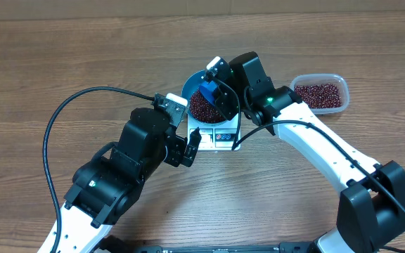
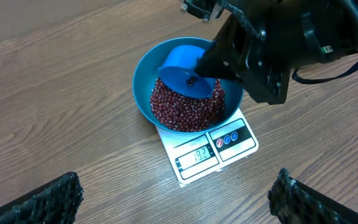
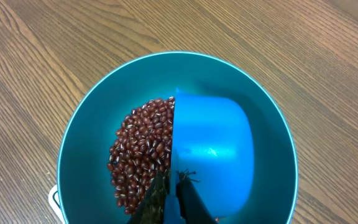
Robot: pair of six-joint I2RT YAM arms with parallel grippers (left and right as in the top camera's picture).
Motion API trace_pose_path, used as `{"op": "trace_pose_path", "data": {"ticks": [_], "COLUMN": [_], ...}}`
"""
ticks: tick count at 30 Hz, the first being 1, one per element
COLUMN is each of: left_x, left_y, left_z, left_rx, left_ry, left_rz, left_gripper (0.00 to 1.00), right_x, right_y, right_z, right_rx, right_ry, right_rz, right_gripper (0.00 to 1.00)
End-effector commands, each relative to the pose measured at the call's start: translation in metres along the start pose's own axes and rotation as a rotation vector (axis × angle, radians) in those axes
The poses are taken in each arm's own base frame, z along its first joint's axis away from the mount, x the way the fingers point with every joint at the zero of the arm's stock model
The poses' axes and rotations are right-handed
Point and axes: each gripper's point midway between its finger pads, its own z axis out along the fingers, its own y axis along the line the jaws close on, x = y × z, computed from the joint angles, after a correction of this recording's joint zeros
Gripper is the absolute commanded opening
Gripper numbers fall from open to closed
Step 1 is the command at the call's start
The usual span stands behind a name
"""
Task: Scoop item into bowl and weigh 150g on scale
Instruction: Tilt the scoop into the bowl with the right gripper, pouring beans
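The teal-blue bowl [image 2: 143,81] [image 3: 86,143] [image 1: 190,86] stands on the white scale [image 2: 191,163] [image 1: 216,135], whose display is lit. Dark red-brown beans [image 2: 185,111] [image 3: 142,149] [image 1: 201,107] heap inside the bowl. My right gripper [image 3: 171,186] [image 1: 220,95] is shut on the rim of a blue cup [image 3: 213,149] [image 2: 182,68], which is tipped on its side over the beans. My left gripper [image 2: 179,202] [image 1: 192,147] hovers open over bare table just left of the scale, nothing between its fingers [image 2: 48,199].
A clear plastic tub [image 1: 322,93] holding more beans sits to the right of the scale. A black cable [image 1: 69,112] loops over the table at the left. The right arm [image 1: 315,151] crosses the table's right side.
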Motion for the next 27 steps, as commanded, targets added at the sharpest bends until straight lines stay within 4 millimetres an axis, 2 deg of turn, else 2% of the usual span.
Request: {"op": "trace_pose_path", "data": {"ticks": [1, 4, 11, 17, 27], "left_x": [-0.003, -0.003, -0.003, -0.003, -0.003], "left_y": [0.0, 0.0, 0.0, 0.0, 0.0], "left_z": [-0.002, -0.002, -0.002, -0.002, -0.002], "left_rx": [0.006, 0.006, 0.006, 0.006, 0.006], "left_ry": [-0.009, -0.009, -0.009, -0.009, -0.009], "left_rz": [-0.014, -0.014, -0.014, -0.014, -0.014], "left_gripper": [1.0, 1.0, 1.0, 0.99, 0.99], "right_x": [-0.011, -0.007, -0.012, -0.029, -0.033], "right_y": [0.004, 0.021, 0.025, 0.008, -0.012], "right_z": [-0.004, -0.005, -0.006, -0.008, -0.013], "right_rx": [-0.018, -0.116, -0.142, -0.114, -0.123], "right_ry": [-0.024, -0.014, -0.031, -0.102, -0.139], "right_rz": [0.01, 0.024, 0.104, 0.233, 0.358], "right_gripper": [0.04, 0.04, 0.04, 0.04, 0.04]}}
